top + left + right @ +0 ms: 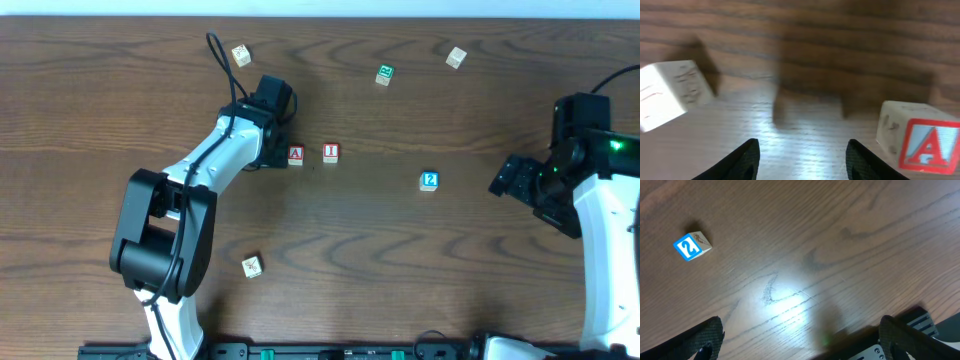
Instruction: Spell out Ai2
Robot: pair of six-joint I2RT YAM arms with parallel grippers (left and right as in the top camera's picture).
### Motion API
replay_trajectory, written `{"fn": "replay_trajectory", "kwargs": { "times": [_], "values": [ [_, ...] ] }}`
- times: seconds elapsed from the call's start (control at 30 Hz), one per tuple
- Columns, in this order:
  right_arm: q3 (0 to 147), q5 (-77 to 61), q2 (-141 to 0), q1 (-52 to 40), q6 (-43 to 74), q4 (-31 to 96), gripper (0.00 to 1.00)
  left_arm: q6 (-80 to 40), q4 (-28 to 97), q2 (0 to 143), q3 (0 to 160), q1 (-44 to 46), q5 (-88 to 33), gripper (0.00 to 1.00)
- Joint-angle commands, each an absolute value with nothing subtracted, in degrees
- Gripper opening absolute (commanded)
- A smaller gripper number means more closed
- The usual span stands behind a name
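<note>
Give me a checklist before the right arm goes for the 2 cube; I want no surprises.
1. A cube and I cube side by side, in order: ok.
2. 2 cube placed next to the I cube: not ok, it lies apart, toward the right arm.
3. Open, empty right gripper: ok.
4. No other cube between the right gripper and the 2 cube: ok.
5. Open left gripper, nothing between its jaws: ok.
6. The left gripper clear of the A cube: cannot tell; they are very close.
</note>
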State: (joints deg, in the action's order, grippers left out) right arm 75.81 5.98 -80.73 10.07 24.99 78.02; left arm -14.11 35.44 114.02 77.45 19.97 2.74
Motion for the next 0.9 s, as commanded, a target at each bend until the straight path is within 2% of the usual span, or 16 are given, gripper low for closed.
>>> {"fn": "replay_trajectory", "kwargs": {
  "times": [0.0,0.87],
  "values": [
    [76.40,6.17,-80.62,10.44,25.26,78.11,0.99,-14.35,34.15,115.20,76.36,19.86,-0.03,0.57],
    [76.40,6.17,-80.62,10.44,25.26,79.09,0.99,-18.31,29.95,115.22,76.31,19.99,-7.55,0.56]
  ]
}}
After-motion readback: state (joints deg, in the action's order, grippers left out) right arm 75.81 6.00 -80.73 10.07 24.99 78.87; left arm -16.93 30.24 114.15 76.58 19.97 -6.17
